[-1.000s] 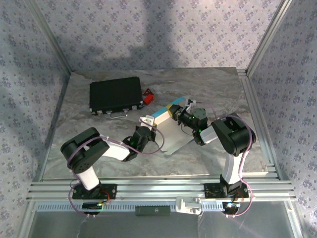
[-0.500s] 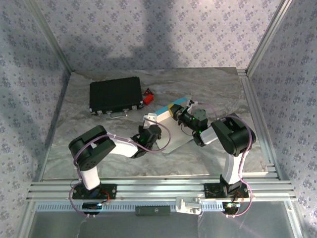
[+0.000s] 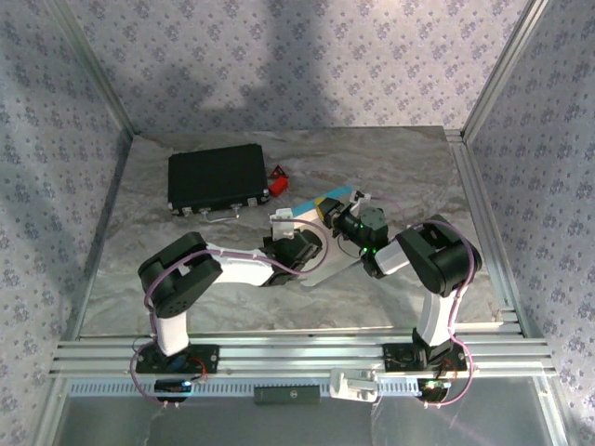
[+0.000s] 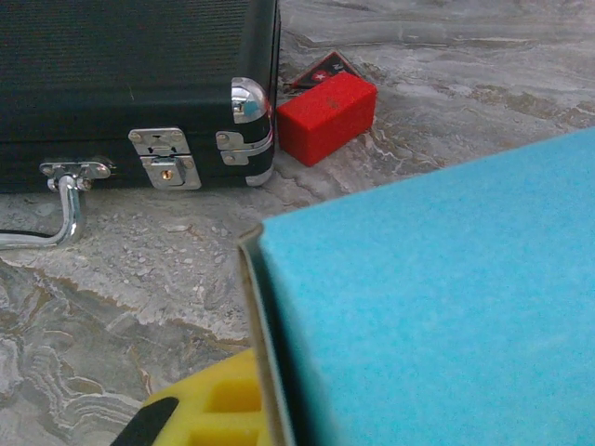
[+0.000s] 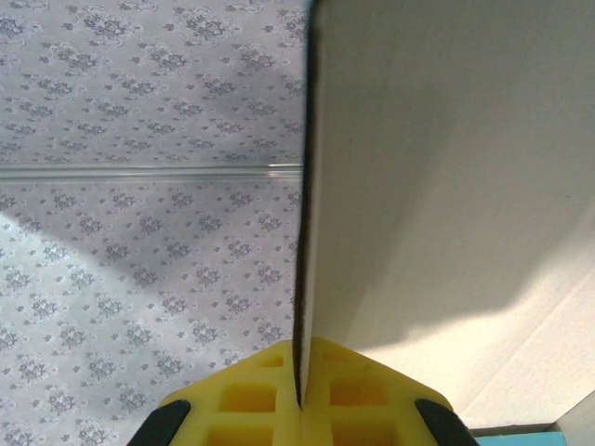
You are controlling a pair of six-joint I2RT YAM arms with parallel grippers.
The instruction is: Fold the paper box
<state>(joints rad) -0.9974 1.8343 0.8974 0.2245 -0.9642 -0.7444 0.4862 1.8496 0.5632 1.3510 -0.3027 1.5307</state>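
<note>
Sliding away from the black case (image 3: 217,177), your left end effector (image 4: 265,423) met the paper box (image 4: 437,307), grip unclear; right end effector (image 5: 302,401) clamped it, readying a fold.

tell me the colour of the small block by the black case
The block is red, clearest in the left wrist view.
</note>
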